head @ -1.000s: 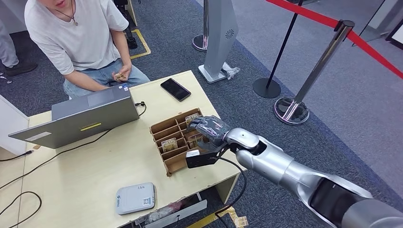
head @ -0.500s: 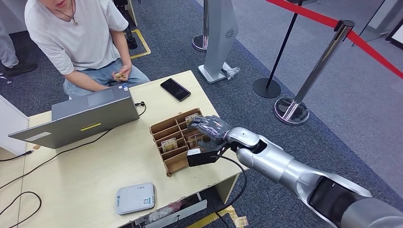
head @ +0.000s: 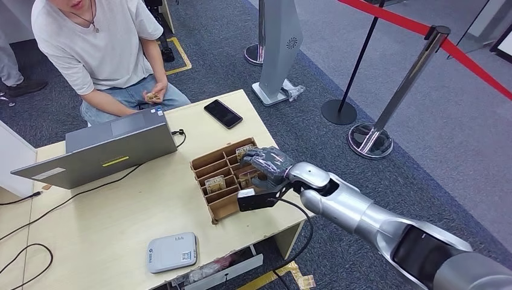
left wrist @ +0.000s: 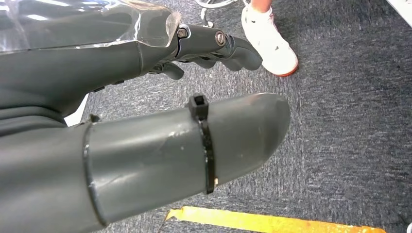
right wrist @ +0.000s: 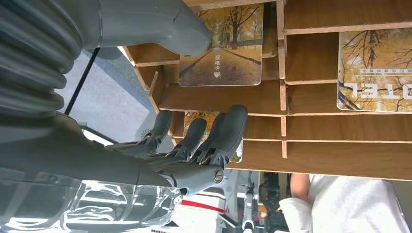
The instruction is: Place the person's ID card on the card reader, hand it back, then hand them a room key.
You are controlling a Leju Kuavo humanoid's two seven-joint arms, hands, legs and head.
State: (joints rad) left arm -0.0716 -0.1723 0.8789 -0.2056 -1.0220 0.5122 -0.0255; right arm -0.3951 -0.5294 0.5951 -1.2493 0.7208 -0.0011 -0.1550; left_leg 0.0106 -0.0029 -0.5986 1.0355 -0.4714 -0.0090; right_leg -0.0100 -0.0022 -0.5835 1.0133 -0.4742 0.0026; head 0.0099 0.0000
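Note:
A wooden divided box [head: 212, 181] stands at the table's right side with room key cards upright in its slots. My right hand [head: 266, 162] reaches into its right-hand compartments. In the right wrist view the thumb [right wrist: 165, 24] lies beside a key card with an autumn-trees picture [right wrist: 221, 46], and the fingers [right wrist: 216, 136] reach into the adjoining slot, spread, holding nothing. Another key card [right wrist: 374, 68] sits one slot over. The person [head: 99, 42] sits across the table holding a small card [head: 152, 96]. The white card reader [head: 172, 252] lies near the table's front edge. My left hand [left wrist: 145, 145] hangs over carpet, holding nothing.
A grey laptop [head: 115, 148] stands at the table's left with cables trailing off. A black phone [head: 223, 113] lies at the far right corner. Beyond the table are stanchion posts [head: 410, 78] with a red belt and a grey kiosk base [head: 279, 42].
My right hand has barely moved, shifting only a touch to the right. The person, the card reader and the laptop have stayed put.

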